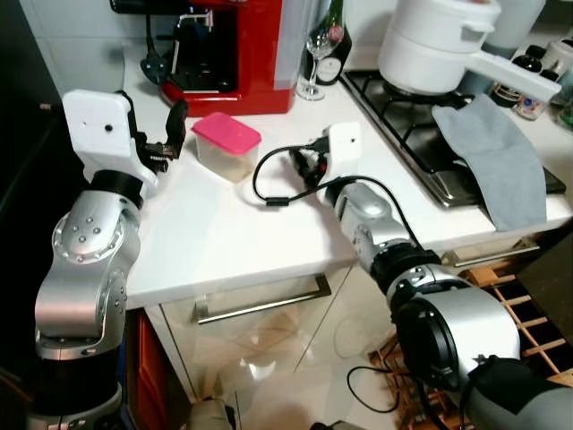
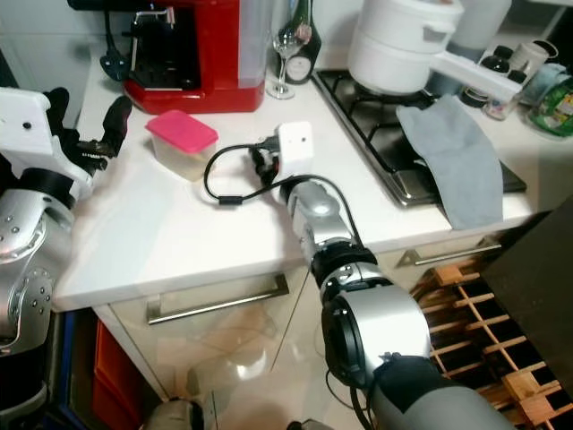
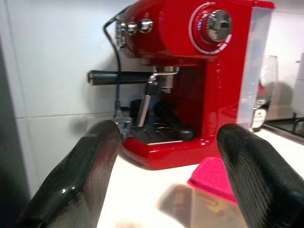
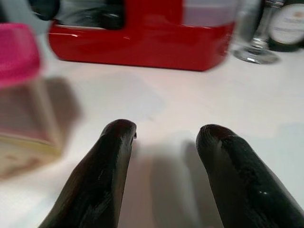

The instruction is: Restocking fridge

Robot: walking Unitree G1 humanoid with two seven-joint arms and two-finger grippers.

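A clear plastic container with a pink lid (image 1: 226, 143) stands on the white counter (image 1: 224, 242), in front of the red coffee machine. My left gripper (image 1: 170, 137) hovers just to its left, open, with nothing between its fingers (image 3: 80, 175). In the left wrist view the pink lid (image 3: 213, 175) shows low between the fingers. My right gripper (image 1: 304, 164) rests low over the counter to the container's right, open and empty. The right wrist view has its fingertips (image 4: 111, 156) close to the white surface and the container (image 4: 21, 95) off to one side.
A red espresso machine (image 1: 228, 54) stands behind the container, with a wine glass (image 1: 315, 54) and a dark bottle (image 1: 336, 40) beside it. To the right is a gas hob (image 1: 403, 121) with a white pot (image 1: 439, 40) and a grey cloth (image 1: 497, 157). A wine rack (image 1: 515, 305) sits below.
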